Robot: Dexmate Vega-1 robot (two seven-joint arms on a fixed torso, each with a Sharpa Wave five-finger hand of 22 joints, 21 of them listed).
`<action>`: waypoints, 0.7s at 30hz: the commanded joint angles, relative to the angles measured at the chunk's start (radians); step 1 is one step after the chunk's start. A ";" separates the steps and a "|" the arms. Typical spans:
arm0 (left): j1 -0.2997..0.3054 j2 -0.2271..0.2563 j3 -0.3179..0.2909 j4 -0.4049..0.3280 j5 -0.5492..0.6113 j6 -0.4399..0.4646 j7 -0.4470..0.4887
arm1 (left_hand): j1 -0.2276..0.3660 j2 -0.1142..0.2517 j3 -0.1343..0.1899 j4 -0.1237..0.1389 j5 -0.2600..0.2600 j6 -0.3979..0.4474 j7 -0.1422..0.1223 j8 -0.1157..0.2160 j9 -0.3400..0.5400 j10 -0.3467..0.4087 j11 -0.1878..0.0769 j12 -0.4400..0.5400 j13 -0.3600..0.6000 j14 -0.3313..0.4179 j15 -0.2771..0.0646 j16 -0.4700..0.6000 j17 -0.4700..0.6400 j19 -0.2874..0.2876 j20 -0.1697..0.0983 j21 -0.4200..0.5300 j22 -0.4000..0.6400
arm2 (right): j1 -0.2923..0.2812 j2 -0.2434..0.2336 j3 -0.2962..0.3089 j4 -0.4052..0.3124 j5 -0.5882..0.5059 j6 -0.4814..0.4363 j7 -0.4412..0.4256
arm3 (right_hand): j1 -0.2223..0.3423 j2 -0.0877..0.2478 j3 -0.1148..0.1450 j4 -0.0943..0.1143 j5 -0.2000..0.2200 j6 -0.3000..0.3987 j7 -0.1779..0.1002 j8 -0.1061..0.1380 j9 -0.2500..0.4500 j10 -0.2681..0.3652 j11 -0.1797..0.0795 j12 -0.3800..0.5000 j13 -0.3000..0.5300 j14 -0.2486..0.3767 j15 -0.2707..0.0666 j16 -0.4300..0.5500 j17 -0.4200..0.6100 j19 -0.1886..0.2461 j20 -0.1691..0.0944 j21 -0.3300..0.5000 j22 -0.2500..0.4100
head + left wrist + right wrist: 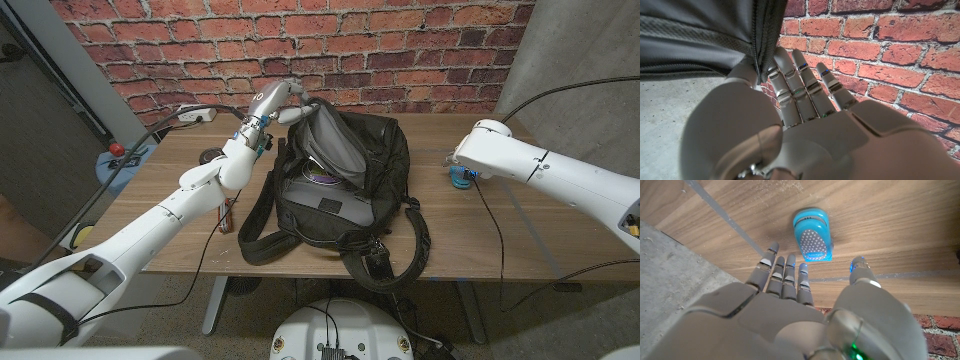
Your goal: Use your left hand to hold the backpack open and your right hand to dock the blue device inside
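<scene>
On the near part of the wooden surface (520, 245) the black backpack (335, 190) lies with its straps (400, 255) hanging toward the front edge. Its main compartment is unzipped, and the grey lining and something round and shiny can be seen inside. A small brown object (228, 216) lies just beside the backpack, under the left arm.

Farther back, the left hand (283, 101) is at the top rim of the backpack. In the left wrist view the left hand (790, 115) pinches the zipper edge between the thumb and the other fingers and holds the flap up, so the opening is kept wide.

On the right side, well apart from the backpack, the blue device (460, 178) lies on the surface. The right hand (470, 155) hovers just above it, released, with the fingers spread and nothing in it; in the right wrist view the right hand (805, 310) has its fingertips near the blue device (813, 235) but I cannot tell if they touch it.

Behind the surface there is a brick wall (400, 40), and a white power strip (195, 114) lies at the far left edge.
</scene>
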 commanded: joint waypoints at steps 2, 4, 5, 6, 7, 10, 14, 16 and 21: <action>0.000 0.004 0.007 -0.006 0.000 -0.008 -0.017 | 0.007 0.014 -0.004 -0.001 0.003 0.009 -0.001 0.004 0.001 0.000 -0.011 0.000 0.002 0.003 -0.001 -0.004 0.004 -0.003 0.001 -0.003 0.002 | 0.029 -0.007 -0.055 0.025 0.036 -0.001 -0.023 | 0.012 0.001 -0.003 0.000 0.006 0.008 0.062 0.000 0.006 0.006 -0.001 0.008 0.005 0.010 0.002 0.001 0.006 0.005 0.013 0.008 0.004; 0.003 0.005 0.005 -0.011 0.003 -0.004 -0.016 | 0.008 0.014 -0.004 -0.001 0.003 0.009 -0.001 0.004 0.000 0.000 -0.008 0.000 0.002 0.000 -0.002 -0.005 0.005 -0.005 0.001 -0.004 0.002 | 0.034 -0.005 -0.065 0.033 0.037 -0.001 -0.023 | 0.014 0.002 -0.003 0.001 0.007 0.009 0.062 0.000 0.006 0.007 -0.001 0.009 0.006 0.010 0.001 0.001 0.006 0.004 0.013 0.008 0.004; 0.004 0.006 0.005 -0.013 0.003 -0.002 -0.018 | 0.007 0.014 -0.005 -0.001 0.003 0.009 -0.001 0.004 0.001 0.000 -0.010 0.001 0.003 -0.004 -0.003 -0.007 0.005 -0.006 0.001 -0.004 0.002 | 0.036 -0.004 -0.070 0.038 0.037 -0.001 -0.021 | 0.014 0.003 -0.003 0.001 0.007 0.009 0.062 0.000 0.006 0.007 -0.001 0.010 0.007 0.011 0.000 0.001 0.007 0.005 0.013 0.008 0.004; 0.005 0.006 0.004 -0.015 0.003 -0.001 -0.019 | 0.007 0.013 -0.004 -0.001 0.003 0.009 0.000 0.004 0.000 -0.002 -0.010 0.001 0.004 -0.001 -0.004 -0.007 0.005 -0.007 0.001 -0.004 0.002 | 0.036 -0.002 -0.071 0.042 0.035 -0.001 -0.018 | 0.015 0.003 -0.003 0.001 0.007 0.009 0.062 0.000 0.006 0.007 -0.002 0.010 0.008 0.010 0.000 0.001 0.007 0.005 0.014 0.008 0.004; 0.007 0.007 0.003 -0.018 0.004 0.002 -0.019 | 0.007 0.014 -0.004 -0.001 0.003 0.009 -0.001 0.004 0.000 -0.001 -0.011 0.000 0.003 -0.003 -0.004 -0.008 0.005 -0.007 0.001 -0.004 0.002 | 0.036 0.000 -0.073 0.046 0.030 -0.001 -0.014 | 0.015 0.004 -0.003 0.001 0.008 0.009 0.062 0.000 0.006 0.006 -0.003 0.010 0.008 0.011 -0.001 0.001 0.007 0.005 0.014 0.008 0.004; 0.009 0.008 0.001 -0.023 0.005 0.006 -0.020 | 0.006 0.014 -0.004 -0.001 0.003 0.008 -0.001 0.004 0.000 -0.001 -0.011 0.000 0.003 -0.003 -0.003 -0.010 0.005 -0.009 0.001 -0.005 0.002 | 0.032 0.007 -0.072 0.057 0.013 -0.001 -0.003 | 0.016 0.004 -0.003 0.002 0.008 0.010 0.062 0.000 0.006 0.007 -0.001 0.011 0.010 0.012 -0.001 0.001 0.008 0.005 0.014 0.008 0.004; 0.012 0.009 -0.001 -0.026 0.005 0.009 -0.021 | 0.007 0.014 -0.005 -0.001 0.003 0.009 -0.001 0.004 0.001 -0.001 -0.011 0.000 0.002 -0.003 -0.003 -0.011 0.007 -0.010 0.001 -0.005 0.001 | 0.023 0.016 -0.063 0.064 -0.018 -0.001 0.016 | 0.018 0.005 -0.004 0.003 0.008 0.014 0.060 0.001 0.006 0.010 0.000 0.014 0.013 0.013 -0.002 0.002 0.009 0.007 0.015 0.008 0.004; 0.013 0.008 -0.002 -0.027 0.005 0.009 -0.020 | 0.006 0.014 -0.004 -0.001 0.003 0.007 -0.002 0.004 0.002 -0.001 -0.012 0.000 0.002 -0.002 -0.004 -0.012 0.005 -0.010 0.001 -0.005 0.001 | 0.021 0.020 -0.061 0.067 -0.030 -0.001 0.024 | 0.019 0.005 -0.005 0.003 0.009 0.016 0.060 0.002 0.006 0.011 0.000 0.015 0.014 0.016 -0.003 0.003 0.009 0.008 0.014 0.008 0.005; 0.012 0.004 -0.001 -0.021 0.003 0.004 -0.015 | 0.009 0.015 -0.005 -0.003 0.002 0.008 -0.002 0.005 0.001 0.000 -0.011 0.000 0.000 -0.004 -0.004 -0.012 0.010 -0.010 0.001 -0.005 0.001 | 0.020 0.032 -0.062 0.076 -0.047 -0.001 0.027 | 0.021 0.006 -0.007 0.005 0.010 0.021 0.059 0.003 0.007 0.016 -0.004 0.020 0.019 0.021 -0.003 0.006 0.011 0.013 0.015 0.009 0.005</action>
